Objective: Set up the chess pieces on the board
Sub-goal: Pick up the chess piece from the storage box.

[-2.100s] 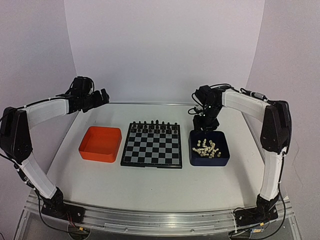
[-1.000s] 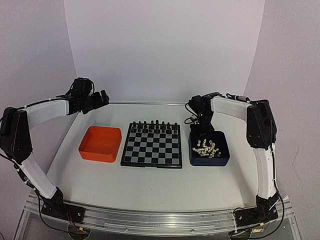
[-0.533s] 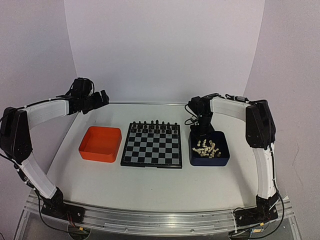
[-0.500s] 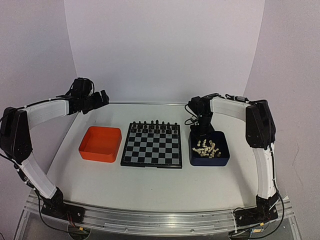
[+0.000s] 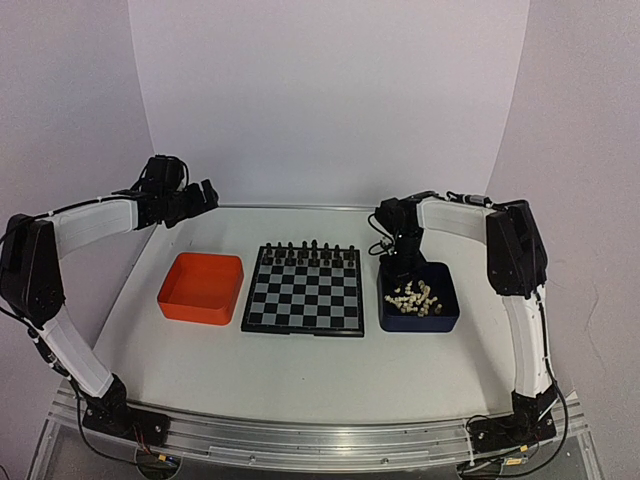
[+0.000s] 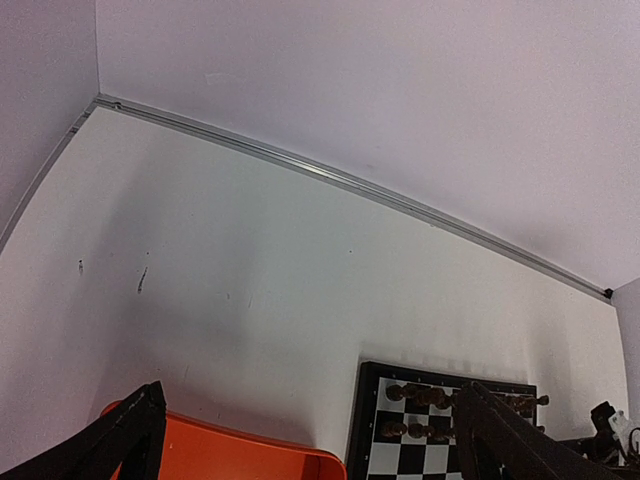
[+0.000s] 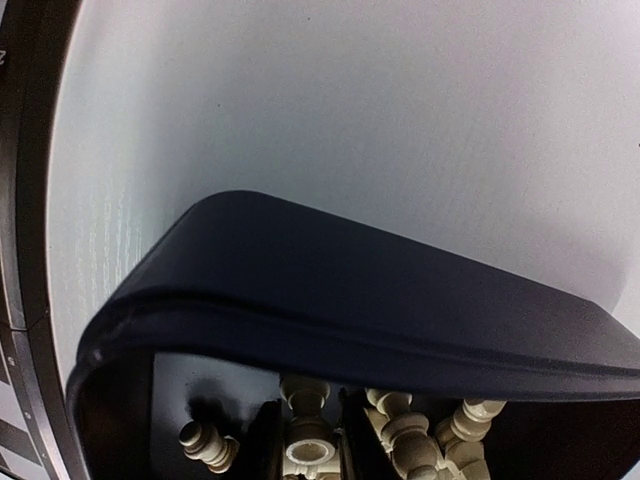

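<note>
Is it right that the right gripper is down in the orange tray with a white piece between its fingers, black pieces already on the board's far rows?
Not the orange tray. The right gripper is down in the dark blue tray, a white piece between its fingers; the right wrist view shows it. Black pieces do stand on the far rows of the board.

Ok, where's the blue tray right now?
In the top view, the blue tray sits right of the board. It holds the white pieces, and the right pincer reaches into its far end.
</note>
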